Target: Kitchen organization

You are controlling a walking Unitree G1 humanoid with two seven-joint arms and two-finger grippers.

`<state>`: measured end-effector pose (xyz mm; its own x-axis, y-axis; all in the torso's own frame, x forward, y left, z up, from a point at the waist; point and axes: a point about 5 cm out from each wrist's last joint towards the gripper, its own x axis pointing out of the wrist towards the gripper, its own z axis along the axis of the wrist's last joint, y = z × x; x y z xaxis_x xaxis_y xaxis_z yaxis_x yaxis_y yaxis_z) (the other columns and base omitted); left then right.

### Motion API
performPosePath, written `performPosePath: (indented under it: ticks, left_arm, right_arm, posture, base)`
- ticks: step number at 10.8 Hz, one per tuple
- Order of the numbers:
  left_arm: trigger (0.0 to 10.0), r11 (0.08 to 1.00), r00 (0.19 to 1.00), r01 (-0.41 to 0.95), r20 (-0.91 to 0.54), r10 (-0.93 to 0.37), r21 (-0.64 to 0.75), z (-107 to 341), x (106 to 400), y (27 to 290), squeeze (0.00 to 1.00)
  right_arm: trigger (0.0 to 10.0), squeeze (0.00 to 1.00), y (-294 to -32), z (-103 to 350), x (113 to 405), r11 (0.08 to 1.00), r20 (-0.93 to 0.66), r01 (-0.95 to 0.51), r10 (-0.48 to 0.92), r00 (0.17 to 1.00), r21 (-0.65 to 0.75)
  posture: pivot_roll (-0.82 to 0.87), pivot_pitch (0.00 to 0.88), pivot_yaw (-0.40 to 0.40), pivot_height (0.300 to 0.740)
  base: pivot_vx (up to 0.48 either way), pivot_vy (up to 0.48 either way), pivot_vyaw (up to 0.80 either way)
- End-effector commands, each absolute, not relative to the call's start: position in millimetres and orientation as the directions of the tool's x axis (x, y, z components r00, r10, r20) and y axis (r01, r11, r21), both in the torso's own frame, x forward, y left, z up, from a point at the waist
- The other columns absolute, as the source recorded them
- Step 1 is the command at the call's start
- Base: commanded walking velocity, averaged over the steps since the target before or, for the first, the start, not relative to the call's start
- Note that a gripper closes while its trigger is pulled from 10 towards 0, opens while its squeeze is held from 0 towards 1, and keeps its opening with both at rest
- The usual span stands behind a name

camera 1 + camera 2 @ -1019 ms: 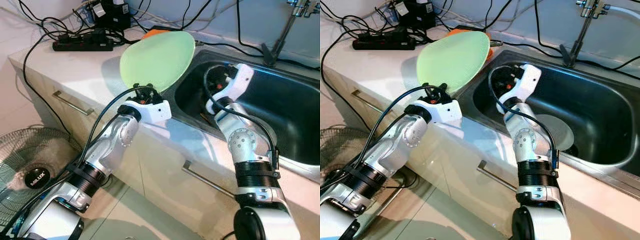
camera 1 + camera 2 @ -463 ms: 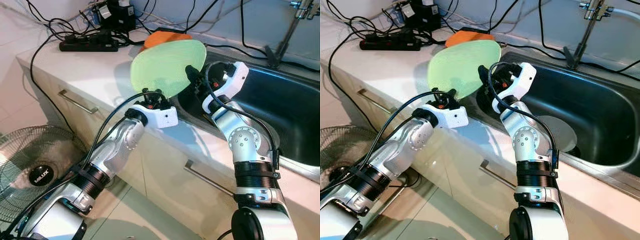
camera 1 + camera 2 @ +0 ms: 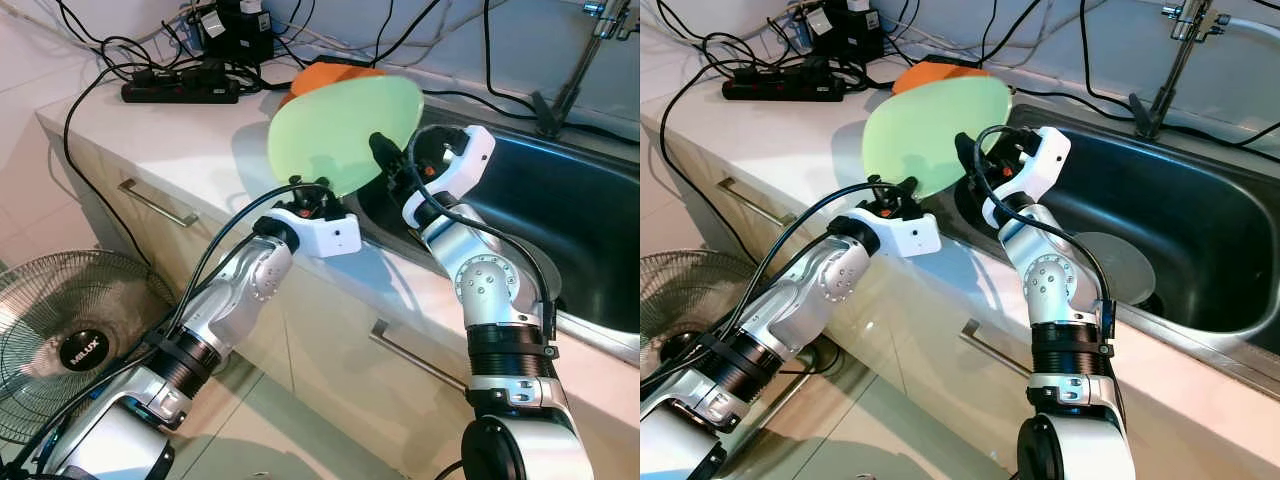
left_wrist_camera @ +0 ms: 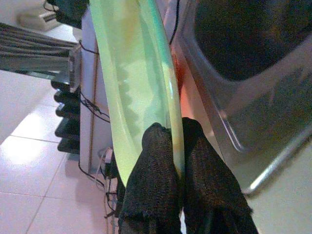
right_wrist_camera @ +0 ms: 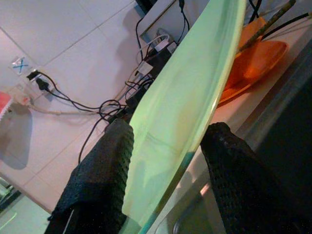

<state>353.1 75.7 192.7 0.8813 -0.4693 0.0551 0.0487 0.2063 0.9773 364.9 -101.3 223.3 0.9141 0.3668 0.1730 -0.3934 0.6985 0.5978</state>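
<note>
Above the counter edge beside the sink [image 3: 1200, 215], the left gripper [image 4: 178, 146] pinches the green plate's [image 3: 340, 130] lower rim, while the right gripper's [image 5: 168, 146] spread fingers straddle its right edge, an orange plate [image 3: 325, 72] behind.

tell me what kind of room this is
Most likely a home kitchen: a steel sink with a tap set in a counter over handled drawers, and a green plate held above it.
</note>
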Motion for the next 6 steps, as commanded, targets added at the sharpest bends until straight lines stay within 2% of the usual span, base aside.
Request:
performPosePath:
  ticks: [1, 3, 4, 6]
  left_arm:
    - [10.0, 0.211, 0.860, -0.007, 0.113, -0.497, 0.977, 203.0, 349.4, 69.4, 0.00]
    - [10.0, 0.204, 0.858, 0.006, 0.100, -0.503, 0.979, 200.8, 349.1, 69.4, 0.00]
    - [10.0, 0.203, 0.859, 0.010, 0.096, -0.503, 0.979, 199.8, 348.9, 69.6, 0.00]
    - [10.0, 0.201, 0.859, 0.017, 0.089, -0.505, 0.979, 198.3, 348.8, 69.6, 0.00]
  right_arm:
    - [10.0, 0.00, -100.4, 221.8, 363.5, 0.707, 0.162, -0.387, 0.365, 0.917, 0.592]
    - [10.0, 0.00, -102.2, 221.8, 364.6, 0.708, 0.162, -0.372, 0.348, 0.923, 0.600]
    - [0.0, 0.00, -103.2, 221.6, 364.9, 0.708, 0.160, -0.363, 0.339, 0.927, 0.605]
    - [0.0, 0.00, -103.5, 221.2, 365.3, 0.710, 0.156, -0.355, 0.332, 0.930, 0.608]
  posture:
    - [0.17, 0.017, 0.025, 0.740]
    - [0.17, 0.021, 0.024, 0.740]
    - [0.18, 0.023, 0.023, 0.740]
    - [0.18, 0.028, 0.024, 0.740]
  base:
    - [0.000, 0.000, 0.00]
    - [0.000, 0.000, 0.00]
    - [0.000, 0.000, 0.00]
    - [0.000, 0.000, 0.00]
